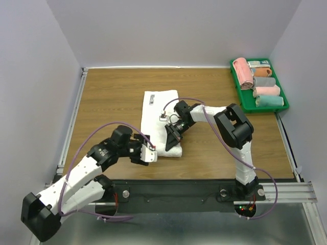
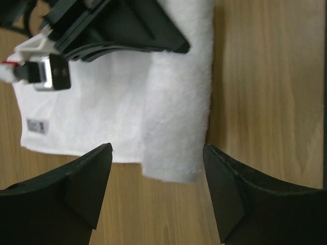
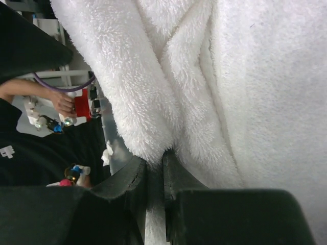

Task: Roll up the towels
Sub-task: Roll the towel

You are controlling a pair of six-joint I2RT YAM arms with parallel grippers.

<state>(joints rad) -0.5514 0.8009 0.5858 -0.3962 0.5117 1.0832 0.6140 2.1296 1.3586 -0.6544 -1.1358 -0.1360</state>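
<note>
Fluffy white terry towel (image 1: 153,122), near edge rolled.

I am seeing the right pincer (image 1: 171,138) covering the near end of the white towel (image 1: 155,108) from above, so its fingertips are hiding from me there. The grey label (image 2: 37,125) is showing too blurred to read. At the right wrist the towel is running off the top and right edges. The rolled towels (image 1: 255,81) in the green bin (image 1: 265,108) are showing too small to count surely.

Green bin (image 1: 265,109) on wooden table (image 1: 112,97)
</note>
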